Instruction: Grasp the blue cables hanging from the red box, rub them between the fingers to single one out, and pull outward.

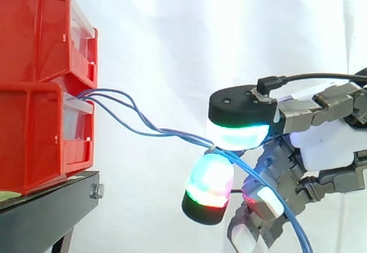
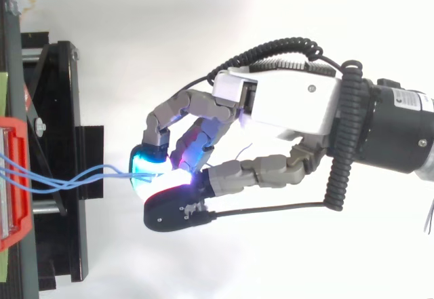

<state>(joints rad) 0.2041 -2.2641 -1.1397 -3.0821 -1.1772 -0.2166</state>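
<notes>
Thin blue cables (image 1: 137, 118) come out of the lower red bin (image 1: 40, 138) at the left and run right and slightly down. In the top view the same blue cables (image 2: 61, 180) cross from the bin toward the hand. My hand (image 2: 285, 102) reaches in from the right. Its glowing pads (image 1: 238, 132) pinch the cables about a hand's length from the bin. Past the pinch the cables drop toward the lower right (image 1: 292, 218). The other fingers are curled under the palm.
Two red bins are stacked, the upper red bin (image 1: 40, 29) on the lower one, on a black stand (image 1: 51, 207) at the left. A white curtain hangs behind. Open space lies between the bins and my hand.
</notes>
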